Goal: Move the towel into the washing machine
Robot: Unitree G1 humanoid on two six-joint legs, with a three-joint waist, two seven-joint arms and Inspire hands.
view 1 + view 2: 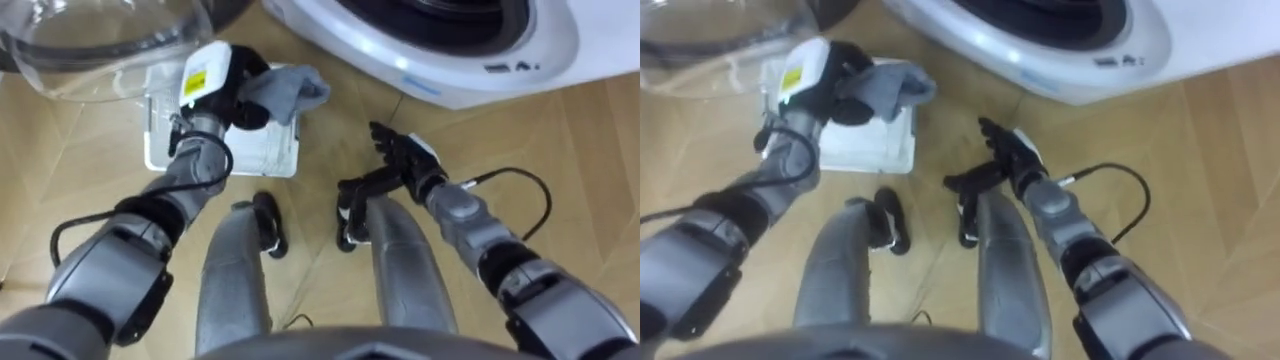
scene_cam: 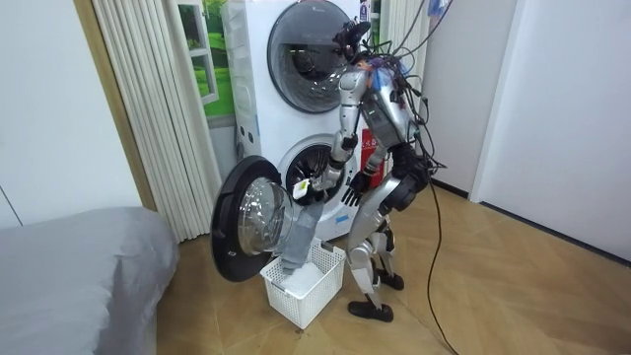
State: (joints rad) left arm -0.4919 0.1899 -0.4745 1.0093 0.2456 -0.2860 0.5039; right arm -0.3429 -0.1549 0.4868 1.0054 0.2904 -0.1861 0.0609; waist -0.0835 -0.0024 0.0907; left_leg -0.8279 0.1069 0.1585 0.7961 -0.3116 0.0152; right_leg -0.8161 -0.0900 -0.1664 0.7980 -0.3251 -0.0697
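- One grey towel [image 2: 299, 237] hung from the left hand [image 1: 222, 85], whose fingers were clenched round its top end.
- In the room view its long axis ran almost upright at lower centre, with the lower end down in the basket [image 1: 262, 150].
- One white basket sat on the floor, below the open round door [image 2: 245, 219].
- The right hand [image 1: 405, 155], at centre right, had its fingers spread loose and held nothing.
- Two machines were stacked: the washing machine [image 1: 440, 60] below, an upper machine [image 2: 308, 49] closed.
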